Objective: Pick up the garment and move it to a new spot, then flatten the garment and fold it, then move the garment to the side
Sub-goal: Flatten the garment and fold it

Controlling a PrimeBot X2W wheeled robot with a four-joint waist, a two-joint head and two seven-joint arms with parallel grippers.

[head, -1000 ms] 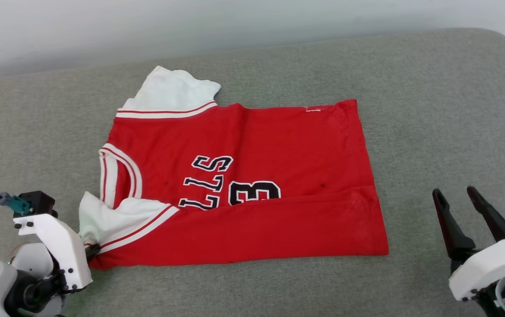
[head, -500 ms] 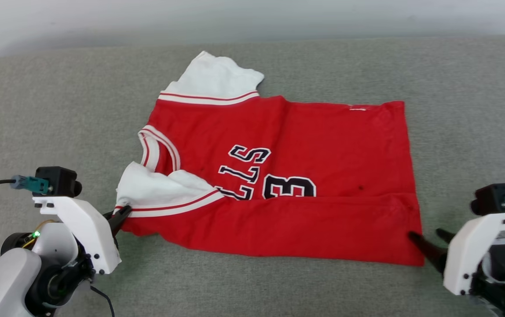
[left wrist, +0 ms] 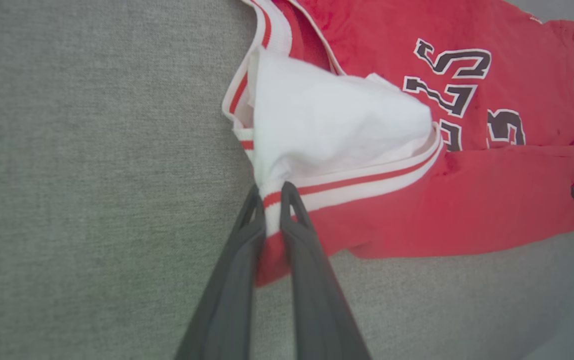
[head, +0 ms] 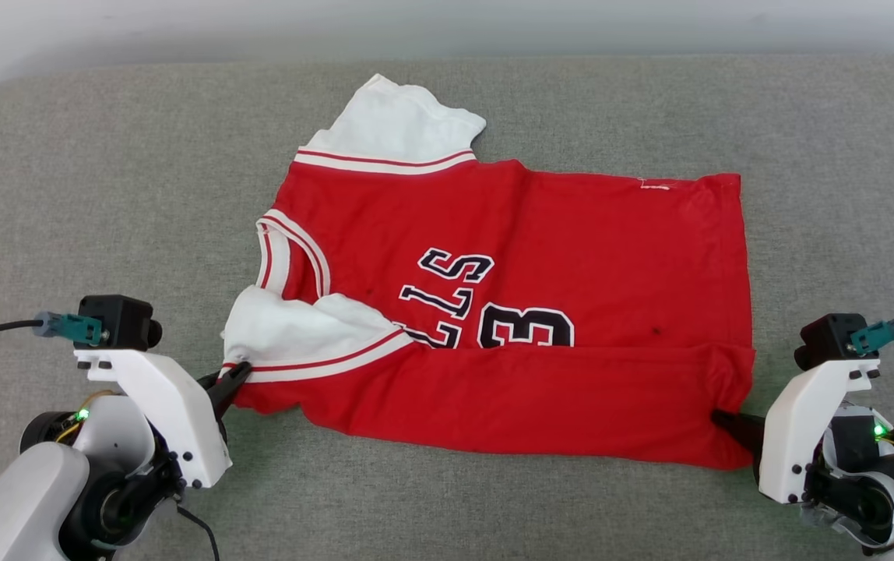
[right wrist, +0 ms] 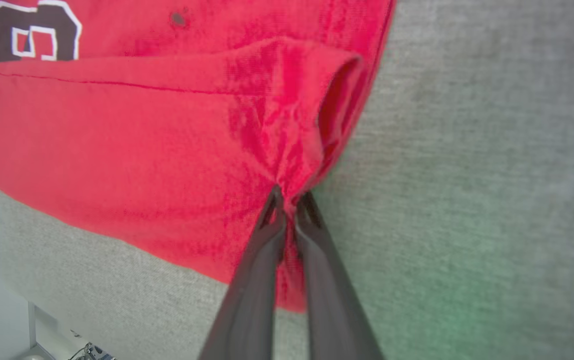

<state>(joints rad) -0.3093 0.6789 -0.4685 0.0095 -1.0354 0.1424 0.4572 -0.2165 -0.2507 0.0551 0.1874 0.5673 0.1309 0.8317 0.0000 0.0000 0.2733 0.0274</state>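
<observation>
Two pinches: left gripper (left wrist: pixel 272 192) and right gripper (right wrist: pixel 289 196) each clamped on a near corner of the garment (head: pixel 533 273).
Left's dark fingers (left wrist: pixel 232 280) press together on the red-and-white striped trim of the near white sleeve (left wrist: pixel 337 115), which lies folded in over the chest; right's fingers (right wrist: pixel 262 270) close on puckered red cloth at the near hem corner. Between them the garment lies spread on the grey fabric surface (head: pixel 104 195), collar (head: pixel 276 257) toward the robot's left, hem toward its right, near edge folded over the lower part of the black print (head: pixel 494 312). Its far white sleeve (head: pixel 400 125) sticks out flat past the far shoulder.
</observation>
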